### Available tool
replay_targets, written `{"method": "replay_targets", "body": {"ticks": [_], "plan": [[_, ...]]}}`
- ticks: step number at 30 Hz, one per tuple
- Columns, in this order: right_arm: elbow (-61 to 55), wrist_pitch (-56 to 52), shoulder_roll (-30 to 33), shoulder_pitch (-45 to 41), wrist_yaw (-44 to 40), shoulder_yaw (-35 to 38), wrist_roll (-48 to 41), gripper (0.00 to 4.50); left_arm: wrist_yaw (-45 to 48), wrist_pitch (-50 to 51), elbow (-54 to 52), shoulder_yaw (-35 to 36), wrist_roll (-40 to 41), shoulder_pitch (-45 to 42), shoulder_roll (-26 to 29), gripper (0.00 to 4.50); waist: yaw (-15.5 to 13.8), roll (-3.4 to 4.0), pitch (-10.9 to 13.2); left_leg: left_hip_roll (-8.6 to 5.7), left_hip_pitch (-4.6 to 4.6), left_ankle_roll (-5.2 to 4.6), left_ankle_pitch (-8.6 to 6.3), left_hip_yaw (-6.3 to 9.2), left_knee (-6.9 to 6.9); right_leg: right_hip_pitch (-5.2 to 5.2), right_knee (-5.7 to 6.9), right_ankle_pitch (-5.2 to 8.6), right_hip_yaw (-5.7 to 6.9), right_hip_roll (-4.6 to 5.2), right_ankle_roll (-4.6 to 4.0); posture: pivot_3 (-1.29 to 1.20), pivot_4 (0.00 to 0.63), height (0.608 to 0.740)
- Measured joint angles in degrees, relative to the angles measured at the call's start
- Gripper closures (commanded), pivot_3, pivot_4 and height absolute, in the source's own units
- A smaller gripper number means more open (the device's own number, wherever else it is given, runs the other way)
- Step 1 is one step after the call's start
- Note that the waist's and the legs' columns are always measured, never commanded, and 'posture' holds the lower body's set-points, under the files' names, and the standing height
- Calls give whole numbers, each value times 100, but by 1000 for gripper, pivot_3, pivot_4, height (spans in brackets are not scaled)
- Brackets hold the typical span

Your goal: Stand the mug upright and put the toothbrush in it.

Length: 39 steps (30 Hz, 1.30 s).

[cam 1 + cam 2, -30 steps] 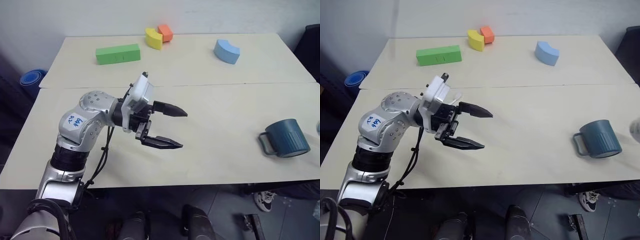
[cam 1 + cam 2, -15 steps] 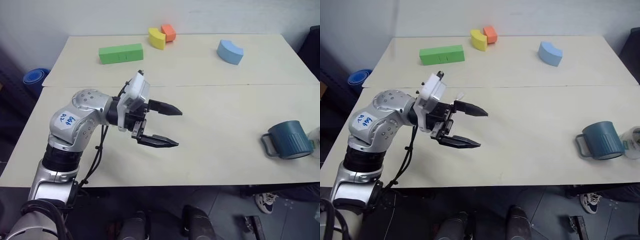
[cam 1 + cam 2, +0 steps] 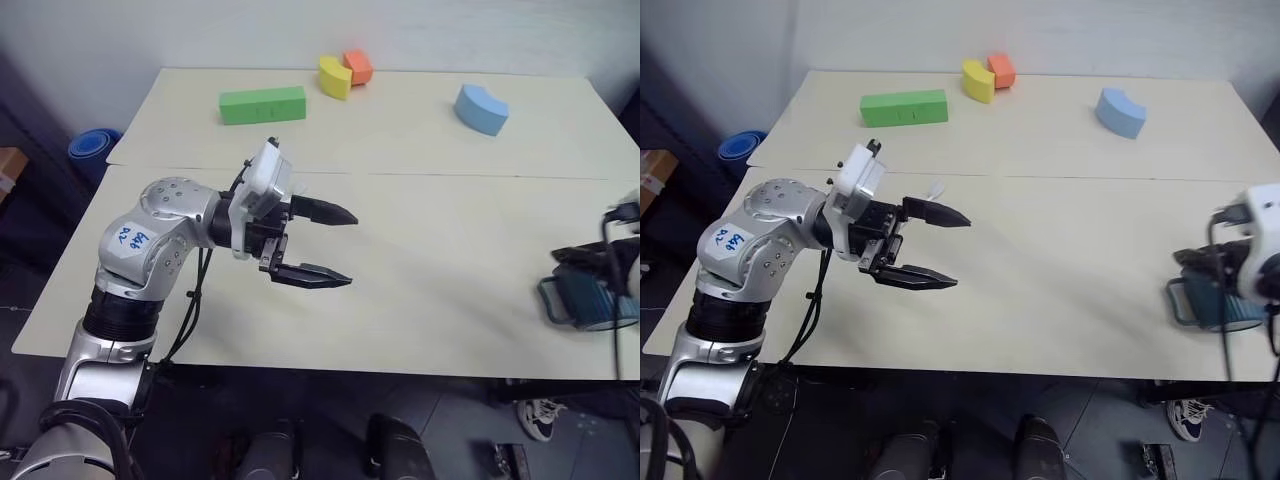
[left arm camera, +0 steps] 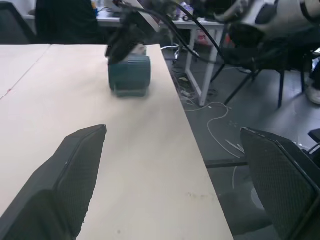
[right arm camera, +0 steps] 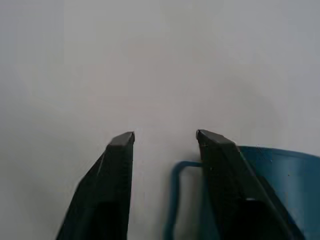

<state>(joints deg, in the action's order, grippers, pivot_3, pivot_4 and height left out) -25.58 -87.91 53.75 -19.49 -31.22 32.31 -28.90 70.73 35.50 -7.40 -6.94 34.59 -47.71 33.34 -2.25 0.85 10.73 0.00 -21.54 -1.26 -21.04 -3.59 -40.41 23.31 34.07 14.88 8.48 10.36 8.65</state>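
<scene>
Table point(image 3: 420, 290): mug point(image 3: 590, 300) (near edge); green block point(image 3: 262, 104); blue block point(image 3: 481, 108)

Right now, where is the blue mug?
The mug lies on its side near the table's front right edge in the head views, right under the right tool, far from the colored blocks at the back.

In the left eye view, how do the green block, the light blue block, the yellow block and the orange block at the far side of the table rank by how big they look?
1. green block, clearly largest
2. light blue block
3. yellow block
4. orange block, smallest, though the yellow one hides part of it, so those two stay unsure.
</scene>
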Motion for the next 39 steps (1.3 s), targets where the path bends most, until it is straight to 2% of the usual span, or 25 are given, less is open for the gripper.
{"method": "replay_targets", "body": {"ticks": [2, 6, 11, 17, 21, 23, 28, 31, 35, 36, 39], "plan": [[-604, -324, -323, 66, 361, 64, 96, 2430, 13, -44, 120, -11, -20, -115, -54, 0, -36, -7, -3, -1, 0, 0, 0, 3, 0, -2, 0, -1, 1, -2, 2, 0, 150, 740], [-1113, -429, -944, 540, 1058, -40, 352, 2430, 63, -130, 146, -43, -89, -134, -70, 0, -38, -6, -3, -4, 1, 0, 0, -1, 4, 1, 0, -1, 0, -2, 3, 0, 150, 740], [-1604, -429, -1163, 964, 1519, -312, 558, 2430, 60, -172, 144, -57, -111, -135, -93, 0, 26, -5, -3, -3, 6, 0, 0, -4, 9, 1, 4, -1, -3, -3, 3, 0, 150, 740], [-1722, -356, -1159, 1079, 1735, -491, 772, 2430, 48, -184, 144, -58, -119, -135, -104, 0, 82, -5, -3, -3, 9, 0, 0, -5, 9, 0, 5, -1, -4, -3, 2, 0, 150, 740], [-1181, 159, -1331, 1191, 2007, -879, 1079, 2430, 1, -230, 135, -61, -152, -135, -126, 0, 90, -6, -3, -2, 15, 0, 0, -9, 14, 0, 9, -1, -7, -3, 3, 0, 150, 740], [-591, 795, -1345, 1286, 2115, -1189, 1338, 2430, -5, -277, 141, -62, -180, -162, -143, 0, 86, -6, -3, -3, 16, 0, 0, -10, 15, 0, 8, -1, -7, -3, 3, 0, 150, 740], [170, 1710, -1330, 1274, 2050, -1213, 1599, 2430, -18, -313, 144, -61, -213, -190, -154, 0, 93, -21, -12, -2, 29, -1, 0, -11, 18, -14, 4, -1, -8, -3, 3, 0, 150, 740], [469, 1997, -1275, 1239, 1886, -1240, 1627, 3012, -15, -313, 144, -61, -224, -190, -151, 0, 92, -34, -19, -1, 37, -1, 0, -8, 18, -29, -4, -1, -6, -5, 3, 0, 150, 740], [695, 2258, -1262, 1224, 1689, -1310, 1635, 4268, 0, -312, 142, -61, -225, -189, -130, 0, 91, -45, -26, 0, 46, -1, 0, -3, 17, -45, -15, -1, -3, -5, 3, 0, 150, 740], [708, 2283, -1262, 1224, 1672, -1324, 1638, 4453, 2, -312, 142, -61, -225, -189, -125, 0, 91, -45, -26, 0, 46, -1, 0, -2, 17, -47, -16, -1, -2, -5, 3, 0, 150, 740], [737, 2332, -1261, 1232, 1631, -1338, 1690, 4453, 7, -312, 140, -61, -225, -189, -98, 0, 85, -50, -28, 0, 45, -1, 0, 2, 17, -49, -18, -1, 2, -5, 3, 0, 150, 740]]}}
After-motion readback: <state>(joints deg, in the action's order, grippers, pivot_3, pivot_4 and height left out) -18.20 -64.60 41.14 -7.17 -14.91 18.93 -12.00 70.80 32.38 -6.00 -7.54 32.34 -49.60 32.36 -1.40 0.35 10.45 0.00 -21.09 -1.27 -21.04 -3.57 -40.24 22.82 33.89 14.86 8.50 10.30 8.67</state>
